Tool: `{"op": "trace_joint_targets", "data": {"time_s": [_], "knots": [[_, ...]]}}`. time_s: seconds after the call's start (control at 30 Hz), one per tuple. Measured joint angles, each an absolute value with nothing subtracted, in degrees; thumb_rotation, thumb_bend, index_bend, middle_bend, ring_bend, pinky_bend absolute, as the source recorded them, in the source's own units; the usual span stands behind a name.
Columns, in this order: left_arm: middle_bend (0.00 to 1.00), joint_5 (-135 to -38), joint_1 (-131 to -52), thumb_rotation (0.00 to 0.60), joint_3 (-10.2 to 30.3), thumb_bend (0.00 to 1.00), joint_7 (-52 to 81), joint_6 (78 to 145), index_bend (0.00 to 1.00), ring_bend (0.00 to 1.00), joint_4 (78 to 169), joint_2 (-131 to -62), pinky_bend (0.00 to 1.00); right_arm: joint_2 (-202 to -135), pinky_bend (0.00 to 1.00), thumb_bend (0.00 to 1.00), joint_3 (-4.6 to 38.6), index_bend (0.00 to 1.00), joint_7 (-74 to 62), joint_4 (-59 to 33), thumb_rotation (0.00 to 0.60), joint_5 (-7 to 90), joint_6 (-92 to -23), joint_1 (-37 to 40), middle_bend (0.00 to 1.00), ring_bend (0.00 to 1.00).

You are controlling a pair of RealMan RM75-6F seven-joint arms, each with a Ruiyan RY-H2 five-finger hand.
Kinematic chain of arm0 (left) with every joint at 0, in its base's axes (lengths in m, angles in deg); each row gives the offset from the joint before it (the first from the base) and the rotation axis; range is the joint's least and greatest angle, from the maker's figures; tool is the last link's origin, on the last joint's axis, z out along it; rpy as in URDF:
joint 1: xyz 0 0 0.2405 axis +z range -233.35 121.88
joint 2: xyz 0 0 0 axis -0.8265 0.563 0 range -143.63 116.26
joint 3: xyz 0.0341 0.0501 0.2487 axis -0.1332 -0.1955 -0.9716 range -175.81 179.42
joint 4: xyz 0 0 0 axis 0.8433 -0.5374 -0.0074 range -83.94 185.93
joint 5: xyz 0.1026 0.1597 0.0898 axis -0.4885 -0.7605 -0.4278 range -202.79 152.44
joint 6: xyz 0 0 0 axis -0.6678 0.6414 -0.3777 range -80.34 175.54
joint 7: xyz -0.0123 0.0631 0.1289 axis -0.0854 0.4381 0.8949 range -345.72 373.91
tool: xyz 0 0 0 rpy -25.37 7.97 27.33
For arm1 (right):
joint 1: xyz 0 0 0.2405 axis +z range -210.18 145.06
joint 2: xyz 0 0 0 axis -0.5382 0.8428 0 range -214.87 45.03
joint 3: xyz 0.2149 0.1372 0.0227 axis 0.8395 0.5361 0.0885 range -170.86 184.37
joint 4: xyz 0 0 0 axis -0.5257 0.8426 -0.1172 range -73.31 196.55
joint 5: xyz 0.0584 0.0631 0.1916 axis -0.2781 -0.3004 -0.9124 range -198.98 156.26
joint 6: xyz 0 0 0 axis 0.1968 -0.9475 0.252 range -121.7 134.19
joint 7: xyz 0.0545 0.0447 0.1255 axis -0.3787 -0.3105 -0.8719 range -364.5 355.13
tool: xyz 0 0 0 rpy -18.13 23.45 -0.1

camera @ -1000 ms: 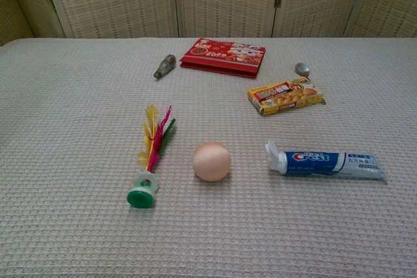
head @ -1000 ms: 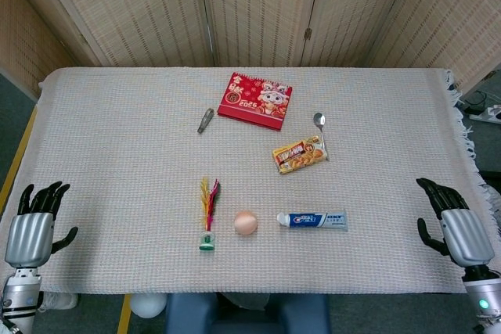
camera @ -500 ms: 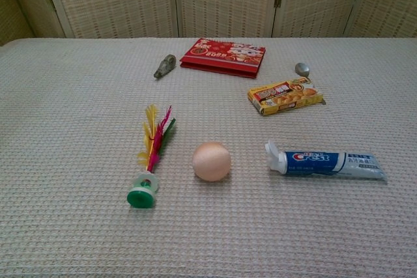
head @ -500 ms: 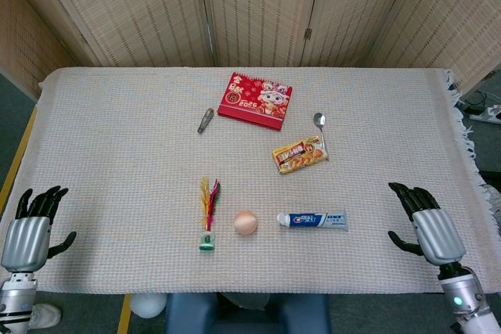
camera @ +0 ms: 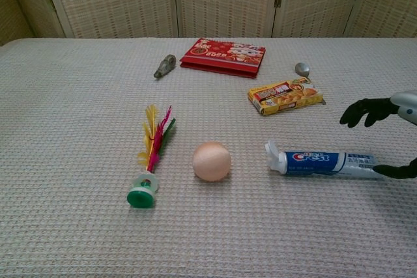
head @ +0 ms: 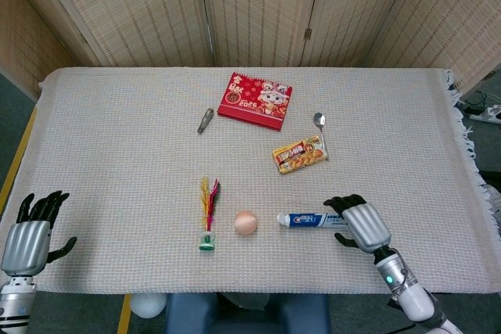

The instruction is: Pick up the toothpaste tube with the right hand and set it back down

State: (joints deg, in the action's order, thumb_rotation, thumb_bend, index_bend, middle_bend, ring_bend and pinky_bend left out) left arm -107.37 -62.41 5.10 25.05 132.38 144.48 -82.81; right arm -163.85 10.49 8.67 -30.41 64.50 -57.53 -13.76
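The blue and white toothpaste tube [head: 307, 219] [camera: 324, 162] lies flat near the table's front edge, cap end pointing left. My right hand [head: 358, 223] [camera: 384, 131] hovers over the tube's tail end, its black fingers [camera: 362, 110] spread and holding nothing. In the chest view its thumb hangs just in front of the tube's tail. My left hand [head: 30, 230] rests open at the front left corner, far from the tube, and shows only in the head view.
An egg [head: 246, 222] lies just left of the tube's cap, a feathered shuttlecock [head: 208, 213] beyond it. A snack box [head: 299, 154] and a spoon [head: 320, 131] sit farther back, with a red calendar [head: 256, 99] and a small grey tool [head: 205, 120] behind.
My right hand has swept left from the table's right edge to the tube's tail and entered the chest view. The left hand sank slightly. The tube has not moved.
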Motion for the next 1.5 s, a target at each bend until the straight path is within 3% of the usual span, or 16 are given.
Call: {"op": "trace_joint_targets", "data": {"time_s": [0.33,0.77,1.03,1.5], "knots": [[0.17,-106.95,-62.05,0.6,5.11,0.29,25.73,132.52,0.17,0.19,144.17,-83.17,0.0,-169.28,0.26,0.31,11.05,0.33,10.56,-25.42,0.6,60.94,-52.02,-9.02,0.35,0.34],[0.17,-106.44,-61.93,0.6,5.08,0.29,25.45,131.93,0.17,0.19,143.35,-83.44,0.0,-171.74,0.29,0.45,11.35,0.36,12.47,-23.86,0.6,57.13,-48.26,-5.55,0.37,0.36],[0.17,-106.26,-61.85,0.6,5.03,0.29,25.09,131.65,0.17,0.19,142.71,-83.63,0.0,-172.69,0.3,0.49,11.0,0.39,13.7,-23.03,0.6,54.69,-46.96,-4.35,0.39,0.38],[0.18,-109.68,-65.59,0.6,5.89,0.29,20.36,128.28,0.17,0.21,143.12,-82.49,0.0,-170.33,0.56,0.72,11.79,0.6,10.26,-25.41,0.6,56.73,-48.66,-2.87,0.55,0.56]]}}
